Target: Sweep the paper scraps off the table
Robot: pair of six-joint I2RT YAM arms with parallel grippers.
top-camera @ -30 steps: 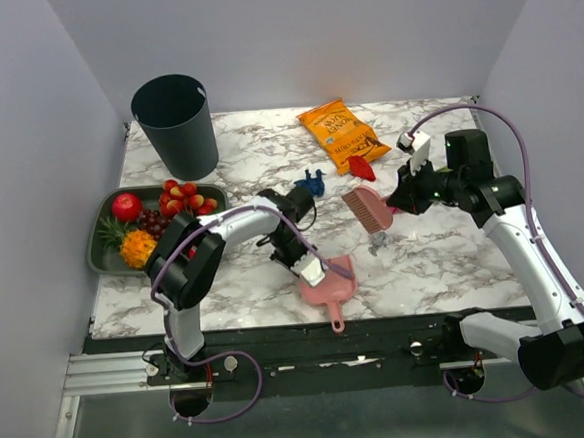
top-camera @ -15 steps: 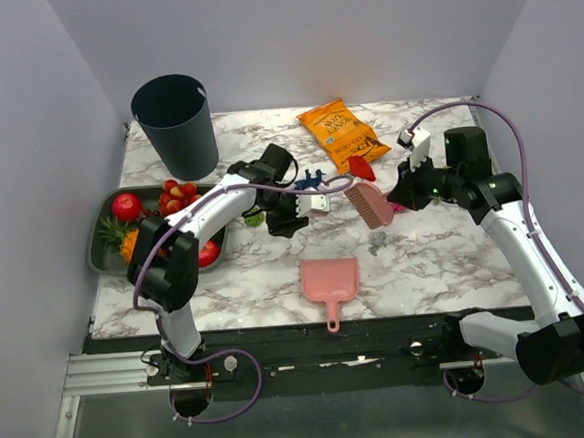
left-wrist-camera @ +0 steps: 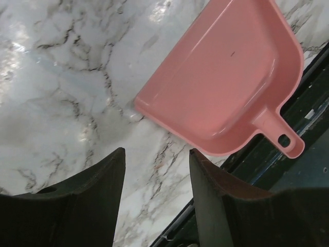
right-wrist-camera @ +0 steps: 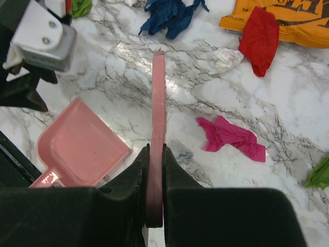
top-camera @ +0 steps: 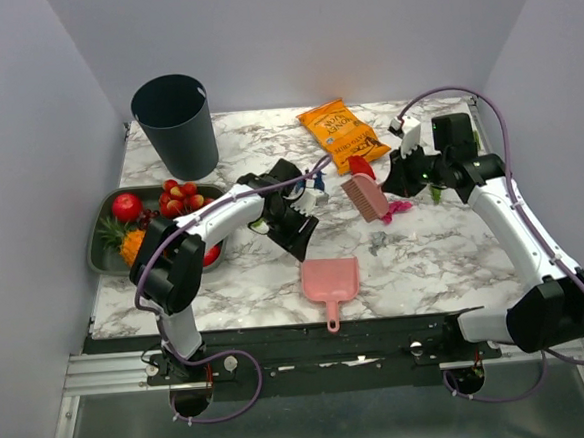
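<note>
Paper scraps lie on the marble table (top-camera: pixel 456 268): blue (top-camera: pixel 315 182), red (top-camera: pixel 361 166), magenta (top-camera: pixel 400 208), grey (top-camera: pixel 379 241) and green (top-camera: pixel 436 194). The right wrist view shows blue (right-wrist-camera: pixel 169 13), red (right-wrist-camera: pixel 259 38), magenta (right-wrist-camera: pixel 231 138), grey (right-wrist-camera: pixel 181 154) and green (right-wrist-camera: pixel 321 175). My right gripper (top-camera: pixel 390 184) (right-wrist-camera: pixel 155 149) is shut on a pink brush (top-camera: pixel 367 196) (right-wrist-camera: pixel 158 103), held over the table between the scraps. My left gripper (top-camera: pixel 298 239) (left-wrist-camera: pixel 157 152) is open and empty, just behind the pink dustpan (top-camera: pixel 328 282) (left-wrist-camera: pixel 226 87), which lies flat near the front edge.
A dark bin (top-camera: pixel 175 122) stands at the back left. A dark grey tray (top-camera: pixel 104 254) of toy fruit sits at the left edge. An orange snack bag (top-camera: pixel 341 130) lies at the back, next to the red scrap. The black front edge (left-wrist-camera: pixel 308 103) is just past the dustpan's handle.
My left gripper let go of the dustpan, swung back toward the blue scrap, then came nearer again. My right gripper carried the brush slightly back and left.
</note>
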